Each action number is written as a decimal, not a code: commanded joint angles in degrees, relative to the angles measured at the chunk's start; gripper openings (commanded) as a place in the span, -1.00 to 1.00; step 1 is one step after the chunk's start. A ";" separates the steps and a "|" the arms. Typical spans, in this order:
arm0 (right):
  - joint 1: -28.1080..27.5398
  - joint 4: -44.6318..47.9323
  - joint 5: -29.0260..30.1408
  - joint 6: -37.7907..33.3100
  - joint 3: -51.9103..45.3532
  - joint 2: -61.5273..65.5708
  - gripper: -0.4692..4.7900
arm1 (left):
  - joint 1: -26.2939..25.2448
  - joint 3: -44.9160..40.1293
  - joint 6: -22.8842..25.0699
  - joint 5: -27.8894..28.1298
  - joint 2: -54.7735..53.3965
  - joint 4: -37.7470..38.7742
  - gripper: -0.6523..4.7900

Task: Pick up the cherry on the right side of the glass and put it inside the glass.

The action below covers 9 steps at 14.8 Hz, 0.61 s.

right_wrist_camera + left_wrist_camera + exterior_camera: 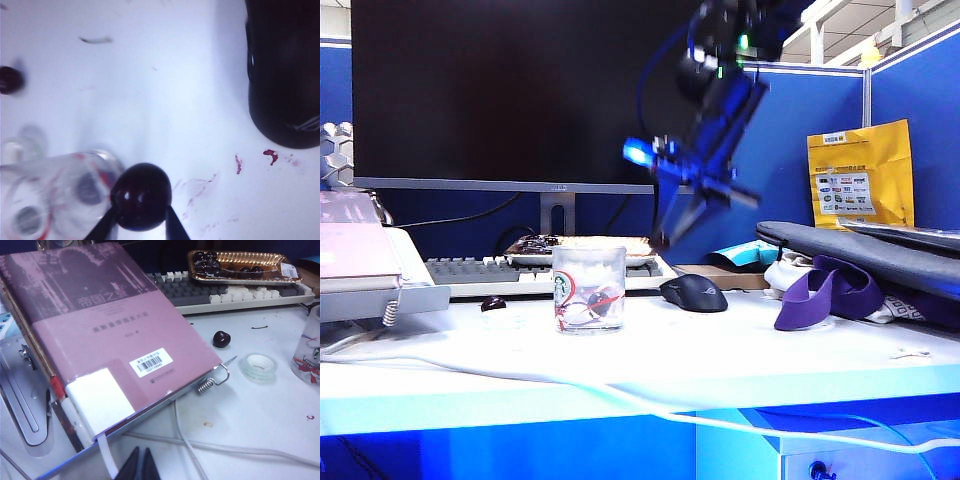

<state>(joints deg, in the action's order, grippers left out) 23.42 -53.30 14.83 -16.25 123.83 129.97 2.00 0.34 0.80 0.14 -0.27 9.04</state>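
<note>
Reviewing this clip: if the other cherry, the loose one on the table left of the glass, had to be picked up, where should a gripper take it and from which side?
Across its round middle, from straight above, probably. The loose cherry sits alone on the open table, clear of the tape roll and glass. The right gripper holds its cherry that way, a finger on each side. The left gripper is shut by the book.

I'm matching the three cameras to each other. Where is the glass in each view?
Exterior view: the glass stands mid-table before the keyboard; right pincer raised above the mouse.
Left wrist view: half cut off, beyond the tape roll; left pincer rests by the book.
Right wrist view: blurred, beside the cherry held in the right pincer.
Shared landmark: the loose dark cherry on the table.
</note>
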 commanded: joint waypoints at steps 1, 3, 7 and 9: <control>0.11 -5.03 3.37 1.75 6.62 -0.24 -0.31 | -0.04 -0.02 0.24 -0.20 0.17 0.68 -0.78; 0.11 -8.11 7.93 1.75 10.64 -0.24 -0.31 | -0.04 -0.02 0.24 -0.20 0.17 0.68 -0.78; 0.31 -10.93 16.81 1.84 12.28 -0.22 -0.31 | -0.04 -0.02 0.24 -0.20 0.17 0.70 -0.78; 1.92 -11.19 16.48 3.06 12.20 -0.20 -0.31 | -0.04 -0.02 0.24 -0.20 0.17 0.70 -0.78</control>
<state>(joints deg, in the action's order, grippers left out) 24.38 -64.62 31.16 -13.91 135.90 129.97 2.00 0.34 0.78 0.16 -0.27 9.04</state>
